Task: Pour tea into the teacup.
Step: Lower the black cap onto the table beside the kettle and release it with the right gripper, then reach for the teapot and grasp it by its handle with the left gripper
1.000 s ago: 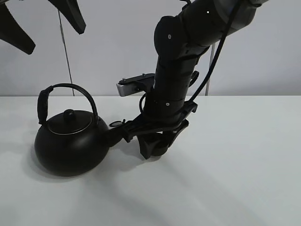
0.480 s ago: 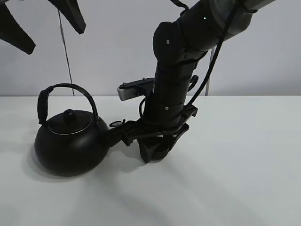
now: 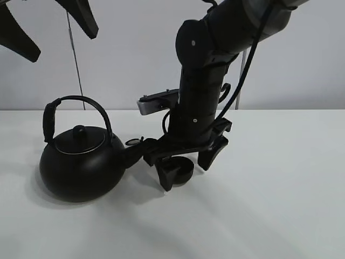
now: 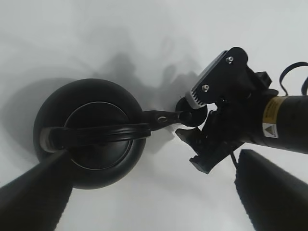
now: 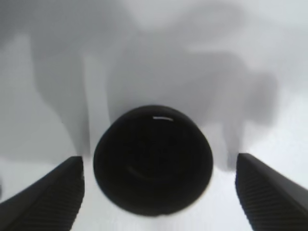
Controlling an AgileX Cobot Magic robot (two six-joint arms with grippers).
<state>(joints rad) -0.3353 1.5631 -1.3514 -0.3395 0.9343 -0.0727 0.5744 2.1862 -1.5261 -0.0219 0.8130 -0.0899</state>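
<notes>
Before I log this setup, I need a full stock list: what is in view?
kettle: one, black, on the table at the left of the high view, spout pointing toward the teacup
teacup: one, black, on the table close by the kettle's spout
table: one, white, under both
wall: one, pale grey, behind the table
right gripper: one, black, open, a finger on either side of the teacup
left gripper: one, black, open, high above the kettle
</notes>
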